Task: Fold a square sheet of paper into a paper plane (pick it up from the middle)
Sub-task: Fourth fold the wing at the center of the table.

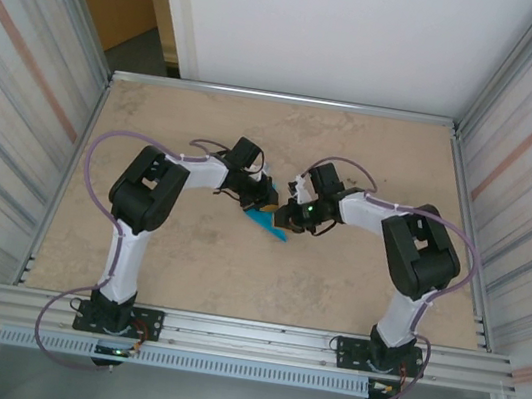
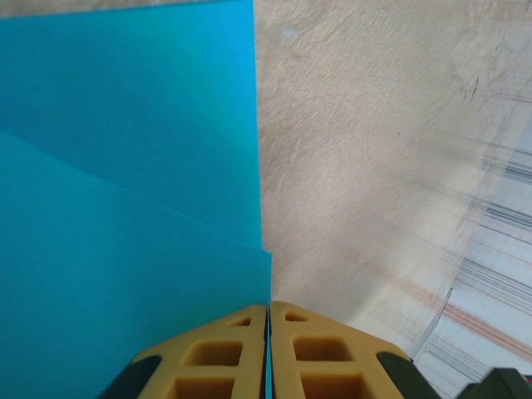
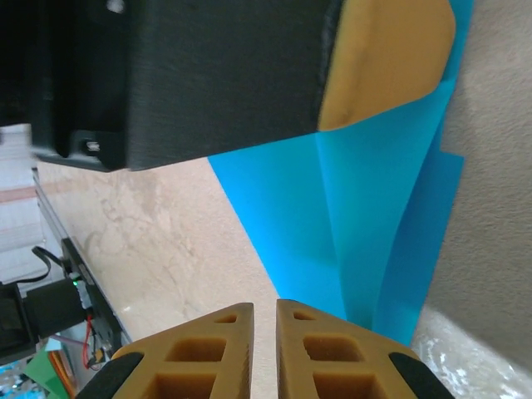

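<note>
Beige marbled surface is sitting inside a metal frame, with ribbed walls running along 9 and 3 o'clock. Both arms are starting from the near rail at 6 o'clock, bending inward and meeting near the surface's centre.

Top view: teal paper sheet is showing at the centre, between the two hands. Left hand is sitting at about its 11 o'clock and right hand at about its 2 o'clock, both right against it. Can't tell whether the paper is lying flat or is lifted.

Left wrist view: left hand is pressing its fingers together, pinching the paper's edge, with a thin teal line showing between the pads. The paper is spreading away toward 10 o'clock, one layer overlapping another along a slanted edge.

Right wrist view: right hand is keeping its fingers a narrow slot apart, with bare surface showing through and nothing in between. The paper is lying beyond at 1 o'clock, creased lengthwise, its near tip just beside the fingers at 3 o'clock. A yellow finger of the left hand is touching the paper's far end.

White panel is closing off the far side at 12 o'clock.
</note>
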Controlling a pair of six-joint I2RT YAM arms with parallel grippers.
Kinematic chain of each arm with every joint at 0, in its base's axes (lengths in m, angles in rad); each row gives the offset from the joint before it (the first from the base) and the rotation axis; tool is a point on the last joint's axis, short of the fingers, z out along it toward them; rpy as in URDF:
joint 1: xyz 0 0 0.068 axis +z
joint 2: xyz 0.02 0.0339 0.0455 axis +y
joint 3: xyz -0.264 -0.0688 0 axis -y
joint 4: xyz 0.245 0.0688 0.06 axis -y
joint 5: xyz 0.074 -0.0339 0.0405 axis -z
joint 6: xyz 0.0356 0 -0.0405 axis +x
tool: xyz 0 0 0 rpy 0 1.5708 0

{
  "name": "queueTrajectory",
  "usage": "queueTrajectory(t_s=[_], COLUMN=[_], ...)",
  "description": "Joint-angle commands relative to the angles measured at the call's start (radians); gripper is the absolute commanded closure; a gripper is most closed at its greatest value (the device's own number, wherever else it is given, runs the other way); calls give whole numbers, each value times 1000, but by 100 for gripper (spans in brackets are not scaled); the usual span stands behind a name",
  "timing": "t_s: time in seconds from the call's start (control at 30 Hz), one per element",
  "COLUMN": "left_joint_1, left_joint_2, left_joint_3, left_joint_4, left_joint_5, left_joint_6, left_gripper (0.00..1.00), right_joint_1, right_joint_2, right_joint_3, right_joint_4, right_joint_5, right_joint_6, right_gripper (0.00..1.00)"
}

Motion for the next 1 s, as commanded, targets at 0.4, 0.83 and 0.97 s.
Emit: queueTrajectory(t_s=[0.4,0.83,0.97], left_joint_1=[0,7,7], left_joint_2=[16,22,22], left_joint_3=[-27,-41,-56], left_joint_4=[-18,-36,-37], left_joint_5=[0,-17,-20], left_joint_6=[17,14,16], left_gripper=[90,91,91], right_joint_1=[-15,-21,-23], right_joint_2=[92,133,127], right_joint_3=[15,-5,-28], right_joint_4=[-9,-46,-64], right_joint_5=[-48,-44,-72], right_joint_6=[2,-7,-15], right_gripper=[87,87,87])
